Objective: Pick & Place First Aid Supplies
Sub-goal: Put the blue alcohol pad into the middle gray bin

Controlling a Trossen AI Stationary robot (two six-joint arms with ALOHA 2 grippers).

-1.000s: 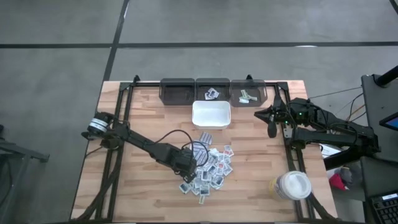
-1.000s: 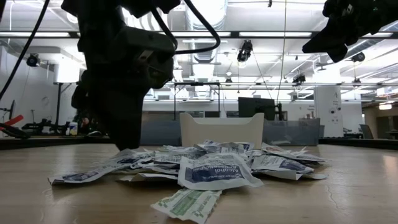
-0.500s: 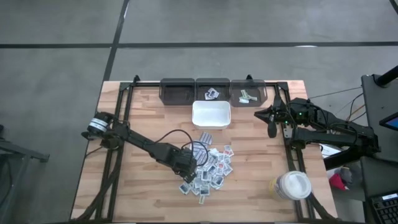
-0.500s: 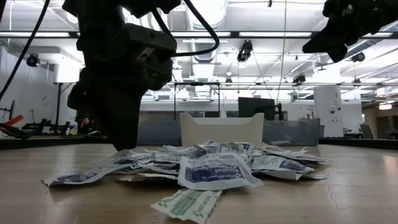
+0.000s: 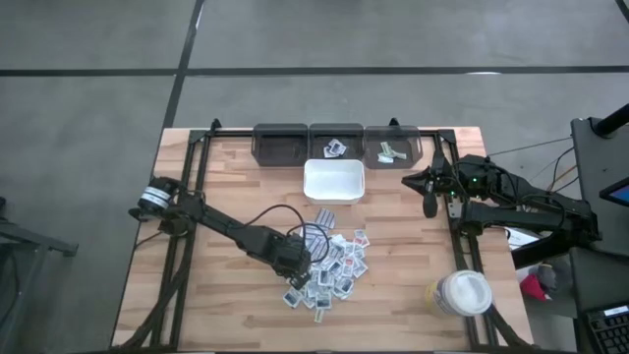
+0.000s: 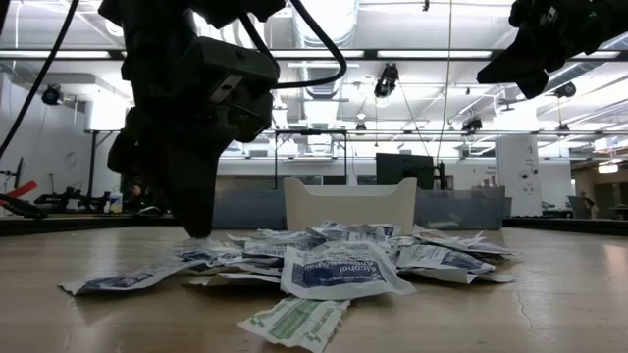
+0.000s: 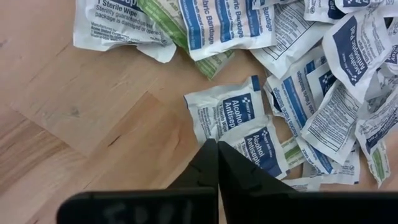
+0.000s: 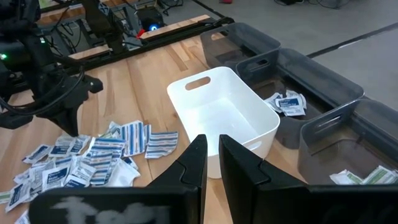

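Note:
The first aid supplies (image 5: 331,267) lie as a heap of small flat packets on the wooden table, in front of the white tray (image 5: 334,181). My left gripper (image 7: 217,147) points steeply down at the heap's left edge and is shut on a blue-printed alcohol wipe packet (image 7: 225,113). In the low view, my left gripper (image 6: 196,231) stands with its tips at table level. My right gripper (image 5: 429,203) hangs raised at the right of the tray, its fingers (image 8: 198,163) a narrow gap apart with nothing between them. My left gripper has closed its two fingertips on the lower edge (image 7: 214,138) of the alcohol wipe packet, where it overlaps a second such packet (image 7: 260,142). The fingers come from above, slanting down. The packet lies flat on the table. The fingers hide how much of it is caught.
Three dark bins (image 5: 337,145) line the far edge; two hold a few packets. A round white-lidded jar (image 5: 462,293) stands near the front right. Bare wood (image 5: 216,295) lies left of the heap. Metal rails (image 5: 192,187) run along the table's sides.
My left gripper has shut at the heap's left edge without moving from its place. A packet at that edge of the heap has slid a little outward along the table.

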